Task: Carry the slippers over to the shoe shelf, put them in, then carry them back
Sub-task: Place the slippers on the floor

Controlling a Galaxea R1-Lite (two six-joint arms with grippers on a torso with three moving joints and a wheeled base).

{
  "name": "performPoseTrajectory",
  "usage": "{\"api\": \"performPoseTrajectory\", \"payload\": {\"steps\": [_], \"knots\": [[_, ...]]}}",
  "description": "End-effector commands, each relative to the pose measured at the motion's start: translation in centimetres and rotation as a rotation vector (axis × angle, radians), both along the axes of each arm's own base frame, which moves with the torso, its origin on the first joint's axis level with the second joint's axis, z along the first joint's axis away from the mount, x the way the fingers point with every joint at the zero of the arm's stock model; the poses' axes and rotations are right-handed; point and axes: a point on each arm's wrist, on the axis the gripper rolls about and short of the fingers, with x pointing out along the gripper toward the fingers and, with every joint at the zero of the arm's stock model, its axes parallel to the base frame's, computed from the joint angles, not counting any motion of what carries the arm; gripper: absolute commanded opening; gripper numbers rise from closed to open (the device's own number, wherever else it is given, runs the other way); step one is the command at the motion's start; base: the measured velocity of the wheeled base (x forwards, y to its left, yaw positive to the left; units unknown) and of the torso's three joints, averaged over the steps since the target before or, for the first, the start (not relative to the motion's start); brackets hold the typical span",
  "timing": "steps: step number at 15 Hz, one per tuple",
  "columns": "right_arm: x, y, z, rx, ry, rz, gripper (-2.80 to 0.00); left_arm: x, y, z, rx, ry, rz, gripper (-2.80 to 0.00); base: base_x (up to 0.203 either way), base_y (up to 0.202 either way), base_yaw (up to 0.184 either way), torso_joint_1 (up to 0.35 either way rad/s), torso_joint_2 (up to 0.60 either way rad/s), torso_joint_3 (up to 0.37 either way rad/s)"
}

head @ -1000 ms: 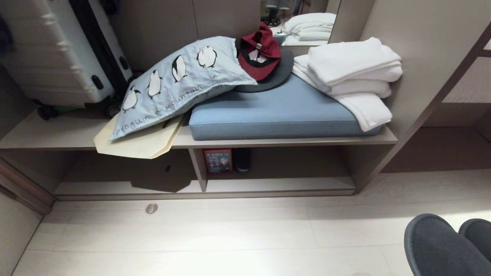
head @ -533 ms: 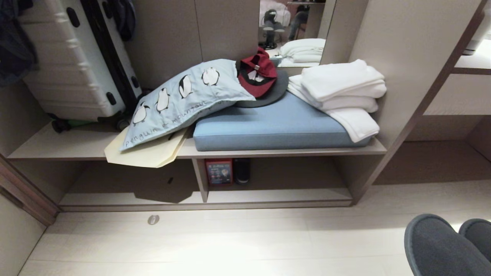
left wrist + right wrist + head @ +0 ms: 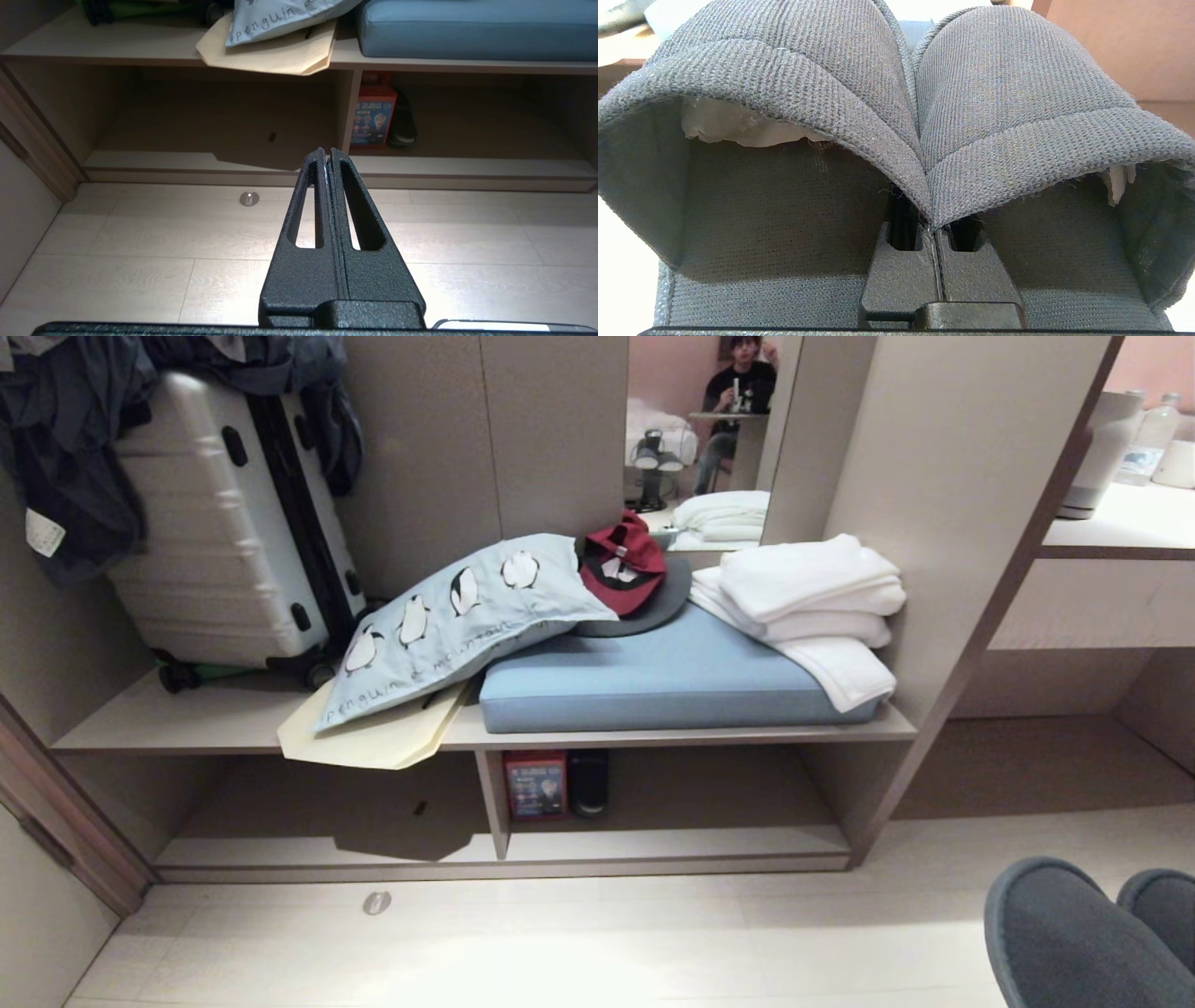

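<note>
We hold the slippers side by side at lower right of our head view, our right gripper clamped on their inner edges where they meet. Our left gripper hangs over the pale floor, fingers pressed together and empty. Ahead stands the shoe shelf, a black shoe inside.
</note>
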Motion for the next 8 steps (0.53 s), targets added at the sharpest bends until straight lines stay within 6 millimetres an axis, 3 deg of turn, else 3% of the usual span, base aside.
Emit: {"api": "performPoseTrajectory", "payload": {"steps": [1,8], "knots": [[0.01,0.0,0.0,0.0,0.001,0.001,-2.8,0.0,0.0,0.0,0.0,0.0,0.001,-2.8,0.0,0.0,0.0,0.002,0.0,0.193],[0.01,0.0,0.0,0.0,0.001,0.0,-2.8,0.0,0.0,0.0,0.0,0.0,0.001,-2.8,0.0,0.0,0.0,0.003,0.0,0.204]]}}
